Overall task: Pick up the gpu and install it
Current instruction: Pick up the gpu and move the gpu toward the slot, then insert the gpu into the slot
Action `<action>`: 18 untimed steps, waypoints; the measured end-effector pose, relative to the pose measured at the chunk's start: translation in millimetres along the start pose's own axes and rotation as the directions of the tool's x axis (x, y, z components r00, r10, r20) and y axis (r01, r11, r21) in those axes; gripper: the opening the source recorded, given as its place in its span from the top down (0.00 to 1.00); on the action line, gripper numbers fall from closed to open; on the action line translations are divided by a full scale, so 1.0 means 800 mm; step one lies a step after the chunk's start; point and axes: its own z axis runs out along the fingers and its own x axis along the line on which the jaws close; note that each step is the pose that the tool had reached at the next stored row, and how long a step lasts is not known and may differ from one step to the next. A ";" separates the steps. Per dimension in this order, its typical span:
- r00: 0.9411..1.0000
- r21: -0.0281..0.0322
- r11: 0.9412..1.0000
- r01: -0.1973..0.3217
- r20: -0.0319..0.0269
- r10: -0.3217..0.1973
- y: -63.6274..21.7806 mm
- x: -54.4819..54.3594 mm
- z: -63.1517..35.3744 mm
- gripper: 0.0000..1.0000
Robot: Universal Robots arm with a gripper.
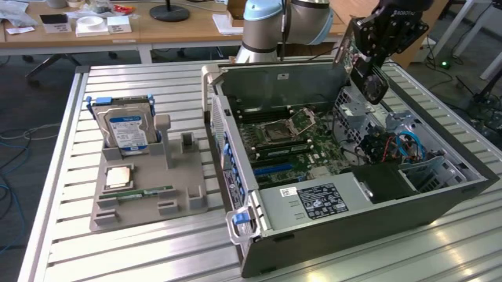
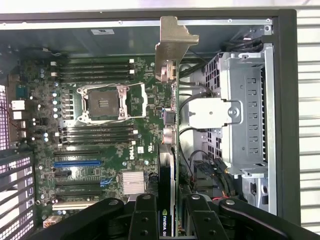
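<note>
Gripper (image 2: 169, 202) part-closed around gpu (image 2: 172, 47)

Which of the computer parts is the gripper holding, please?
The gpu, clamped edge-on in the gripper over the open case; the hard drive, CPU and RAM stick sit in the grey holder.

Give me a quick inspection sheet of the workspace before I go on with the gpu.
Surface: slatted metal table carrying an open computer case.
Job's things: gpu held edge-on above the open case, not yet in a slot.
Clutter: grey holder with hard drive, processor and RAM stick, beside the case.
Grippers: gripper shut on the gpu.
Cables: blue cables inside the case; loose cables on the floor at the exterior view's left.
Surroundings: wooden desks behind the table.
</note>
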 end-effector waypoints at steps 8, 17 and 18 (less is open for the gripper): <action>1.000 0.000 1.000 0.000 0.000 0.000 0.000 0.000 0.004 0.74; 1.000 0.000 1.000 0.000 0.000 0.000 0.000 0.000 0.004 0.74; 1.000 0.000 1.000 0.000 0.000 0.000 0.000 0.000 0.004 0.74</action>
